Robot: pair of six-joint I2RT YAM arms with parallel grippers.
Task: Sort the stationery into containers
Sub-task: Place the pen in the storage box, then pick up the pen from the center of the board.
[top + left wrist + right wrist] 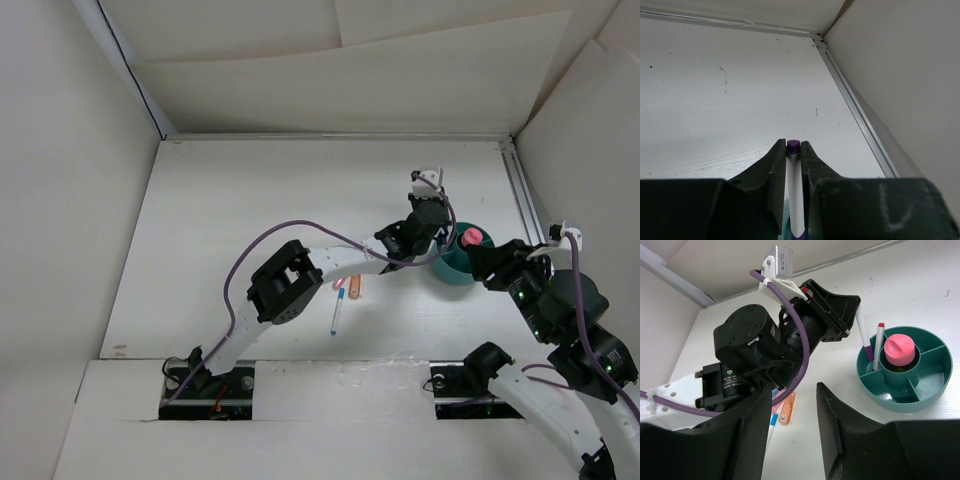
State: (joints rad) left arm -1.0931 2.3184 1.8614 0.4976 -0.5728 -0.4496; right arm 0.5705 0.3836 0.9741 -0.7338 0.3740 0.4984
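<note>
The round teal cup with inner dividers holds a pink-capped glue stick in its centre and a white pen with a red tip in a side compartment. My left gripper is shut on a white pen with purple ends. In the right wrist view this pen slants down with its lower end inside the cup. In the top view the left gripper is over the cup. My right gripper is open and empty, just right of the cup in the top view.
An orange marker, a pink marker and a white pen with a blue tip lie on the table under the left forearm. The orange marker also shows in the right wrist view. White walls enclose the table, with a metal rail at right.
</note>
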